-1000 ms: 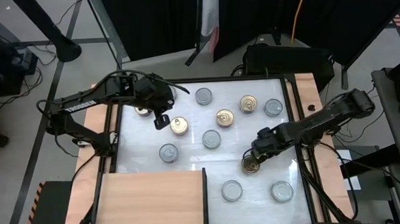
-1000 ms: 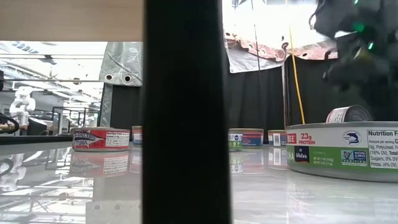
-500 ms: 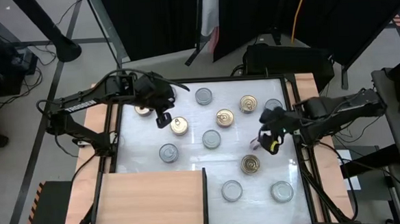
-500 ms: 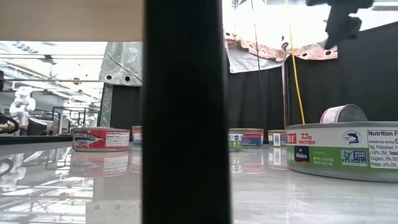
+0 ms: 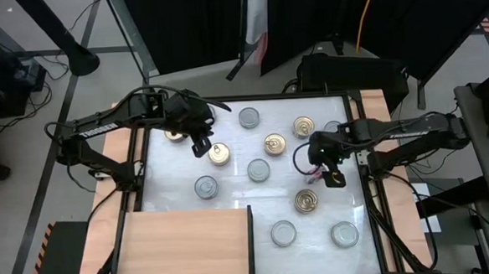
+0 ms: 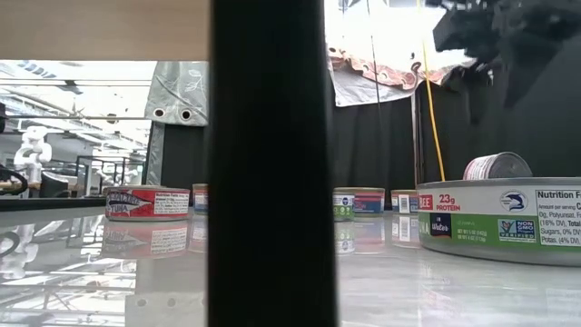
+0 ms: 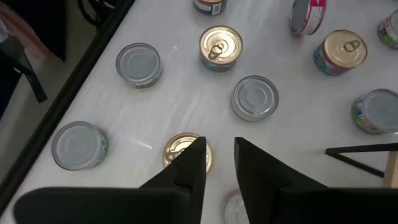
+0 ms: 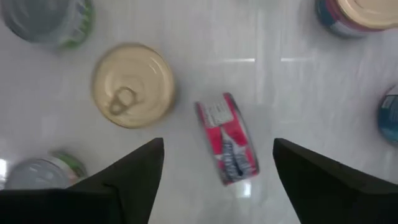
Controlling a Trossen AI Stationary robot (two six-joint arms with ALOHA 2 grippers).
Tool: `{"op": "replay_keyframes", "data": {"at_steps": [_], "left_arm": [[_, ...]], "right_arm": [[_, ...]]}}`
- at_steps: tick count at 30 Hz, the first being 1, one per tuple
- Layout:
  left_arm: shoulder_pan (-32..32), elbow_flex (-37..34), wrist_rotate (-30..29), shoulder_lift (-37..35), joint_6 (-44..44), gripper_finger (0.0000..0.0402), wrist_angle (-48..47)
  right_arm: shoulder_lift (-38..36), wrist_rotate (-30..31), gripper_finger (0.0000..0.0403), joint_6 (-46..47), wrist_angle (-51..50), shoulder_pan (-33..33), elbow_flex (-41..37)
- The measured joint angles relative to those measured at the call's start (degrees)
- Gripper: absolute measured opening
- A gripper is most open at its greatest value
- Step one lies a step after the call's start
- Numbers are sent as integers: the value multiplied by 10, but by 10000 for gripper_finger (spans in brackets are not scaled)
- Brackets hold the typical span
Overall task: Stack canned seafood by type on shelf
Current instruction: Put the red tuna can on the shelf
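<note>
Several flat tins (image 5: 259, 170) lie scattered on the white table, off the shelf (image 5: 183, 242); your right gripper (image 5: 330, 176) spreads empty above a red tin (image 8: 229, 148) on edge, rigid, slick, best pinched across its rim, while the left gripper (image 7: 219, 163) stands slightly parted, empty.

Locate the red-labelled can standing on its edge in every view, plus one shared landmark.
High view: red-labelled can, right of table centre.
Low view: far right, tilted behind the big near can.
Left wrist view: far off.
Right wrist view: mid-picture.
Landmark: the gold-lidded can beside it; not identifiable in the low view.
</note>
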Motion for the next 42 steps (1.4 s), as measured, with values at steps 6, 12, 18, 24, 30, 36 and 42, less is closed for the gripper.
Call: {"op": "replay_keyframes", "data": {"at_steps": [6,12,18,24,30,36,42], "left_arm": [[-3,0,0,0,-1,116,1],[-4,0,-1,0,-2,119,5],[-12,0,-1,0,-2,119,5],[-19,0,-2,0,-2,119,5],[-19,0,-2,0,-2,119,5],[-19,38,22,-1,-58,119,-8],[-35,168,-6,-2,-89,119,-22]], "right_arm": [[42,-39,311,-84,14,-28,-25],[88,-2,311,-140,46,-40,-49],[137,-1,280,-170,66,-51,-51],[152,-1,174,-162,57,-51,-51],[136,-1,120,-108,30,-50,-25],[120,-19,120,-27,-40,-49,109],[117,-73,120,176,46,-49,306]]}}
